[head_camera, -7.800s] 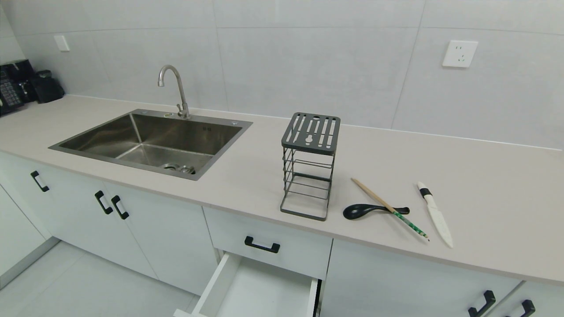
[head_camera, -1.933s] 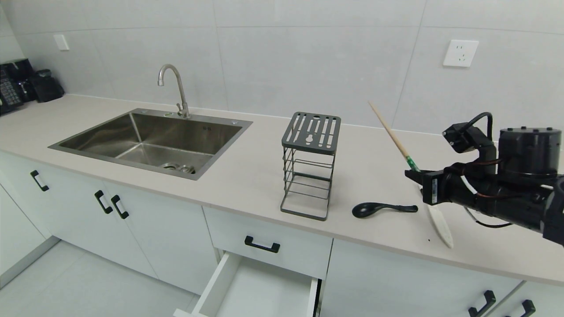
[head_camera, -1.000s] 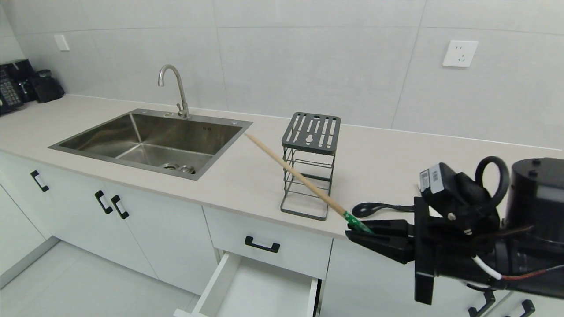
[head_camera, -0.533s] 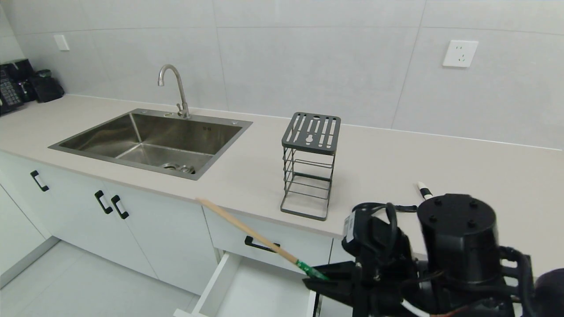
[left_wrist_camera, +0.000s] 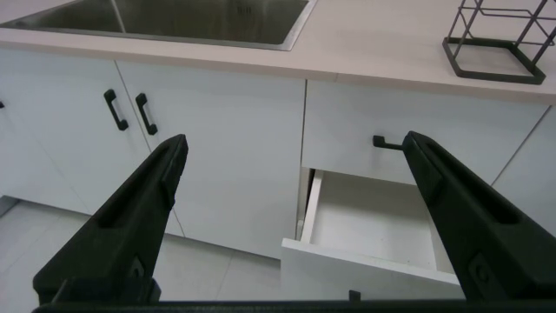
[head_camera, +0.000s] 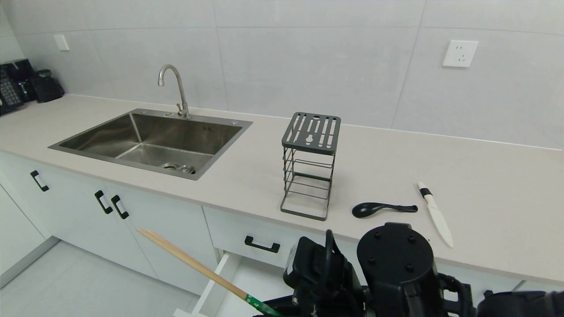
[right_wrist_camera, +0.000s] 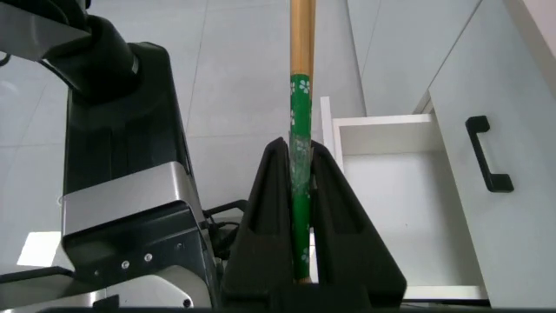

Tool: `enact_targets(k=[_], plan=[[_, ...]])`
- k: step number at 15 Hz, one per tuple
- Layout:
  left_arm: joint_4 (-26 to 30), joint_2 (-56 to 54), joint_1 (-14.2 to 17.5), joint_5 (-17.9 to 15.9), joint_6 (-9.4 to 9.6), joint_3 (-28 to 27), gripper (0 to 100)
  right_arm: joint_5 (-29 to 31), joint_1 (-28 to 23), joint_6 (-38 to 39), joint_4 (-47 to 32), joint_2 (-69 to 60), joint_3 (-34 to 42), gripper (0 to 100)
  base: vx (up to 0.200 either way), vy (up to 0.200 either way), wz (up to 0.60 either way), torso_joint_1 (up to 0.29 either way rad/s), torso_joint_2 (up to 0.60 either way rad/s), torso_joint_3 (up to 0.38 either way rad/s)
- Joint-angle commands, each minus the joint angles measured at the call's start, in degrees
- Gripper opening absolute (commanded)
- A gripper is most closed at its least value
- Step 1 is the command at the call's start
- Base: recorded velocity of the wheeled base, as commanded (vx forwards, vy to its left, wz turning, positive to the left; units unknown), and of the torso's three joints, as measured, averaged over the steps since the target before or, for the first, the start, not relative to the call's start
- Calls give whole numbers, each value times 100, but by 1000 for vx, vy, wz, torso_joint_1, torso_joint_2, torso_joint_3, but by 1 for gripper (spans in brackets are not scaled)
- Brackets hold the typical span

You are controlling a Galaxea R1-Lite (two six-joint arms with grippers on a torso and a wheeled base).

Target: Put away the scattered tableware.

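Wooden chopsticks [head_camera: 189,261], clamped by the right pincer [right_wrist_camera: 300,152], were judged best aligned lengthwise over the open drawer [right_wrist_camera: 391,209] and lowered before release; left pincer [left_wrist_camera: 297,141] was seen open, empty.

**Materials and finishes: kitchen counter lot**

- Chopsticks [head_camera: 198,266]: bare pale wood, glossy green painted ends.
- Sink [head_camera: 145,127]: brushed stainless steel.
- Faucet [head_camera: 180,92]: polished metal.
- Rack [head_camera: 308,149]: dark, matt-coated metal wire.
- Spoon [head_camera: 365,210]: glossy black.
- Knife [head_camera: 434,211]: matt white.
- Surface [head_camera: 246,176]: smooth, matt beige.
- Right pincer [right_wrist_camera: 300,148]: matt black plastic.
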State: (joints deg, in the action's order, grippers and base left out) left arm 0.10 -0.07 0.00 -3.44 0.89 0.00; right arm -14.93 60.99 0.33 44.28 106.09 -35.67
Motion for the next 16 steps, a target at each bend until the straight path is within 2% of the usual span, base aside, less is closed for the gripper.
enact_targets(k=[1, 4, 12, 16], plan=[[-1, 7, 0, 1, -1, 0, 100, -1, 18, 11, -7, 289, -186, 0, 0, 0, 0, 0, 0, 0], [-1, 7, 0, 1, -1, 0, 100, -1, -26, -24, 2, 438, -274, 0, 0, 0, 0, -19, 41, 22], [-1, 7, 0, 1, -1, 0, 100, -1, -70, -42, -7, 517, -283, 0, 0, 0, 0, -107, 218, 107], [-1, 7, 0, 1, -1, 0, 100, -1, -623, -77, -16, 359, -72, 0, 0, 0, 0, -233, 460, 221]])
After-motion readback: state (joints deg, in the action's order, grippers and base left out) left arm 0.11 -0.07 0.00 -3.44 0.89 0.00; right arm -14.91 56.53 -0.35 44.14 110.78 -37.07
